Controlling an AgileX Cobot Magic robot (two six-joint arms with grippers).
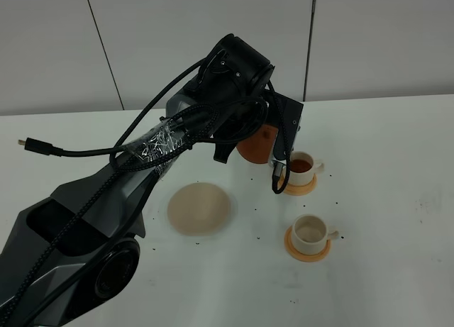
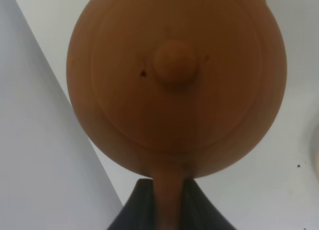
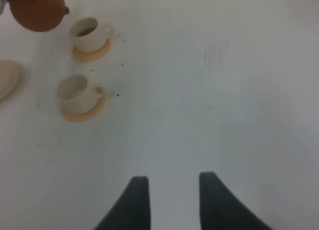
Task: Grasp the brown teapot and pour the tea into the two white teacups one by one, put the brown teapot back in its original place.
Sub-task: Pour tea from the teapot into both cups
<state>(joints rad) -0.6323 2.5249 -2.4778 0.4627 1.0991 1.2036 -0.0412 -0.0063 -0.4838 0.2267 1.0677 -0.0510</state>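
My left gripper (image 2: 169,192) is shut on the loop handle of the brown teapot (image 2: 177,80), whose knobbed lid faces the wrist camera. From above, the teapot (image 1: 257,144) hangs just left of the far white teacup (image 1: 303,165), mostly hidden by the arm, with its spout toward the cup. That cup (image 3: 87,31) holds dark tea; no stream shows. The near teacup (image 1: 310,230) looks empty. The beige trivet (image 1: 199,208) lies bare. My right gripper (image 3: 169,190) is open over bare table, far from the cups.
Each cup sits on a tan-orange coaster (image 1: 308,250). The left arm and its cable bundle (image 1: 170,139) span the left half of the white table (image 1: 397,199). Small dark specks dot the table around the cups. A wall stands behind.
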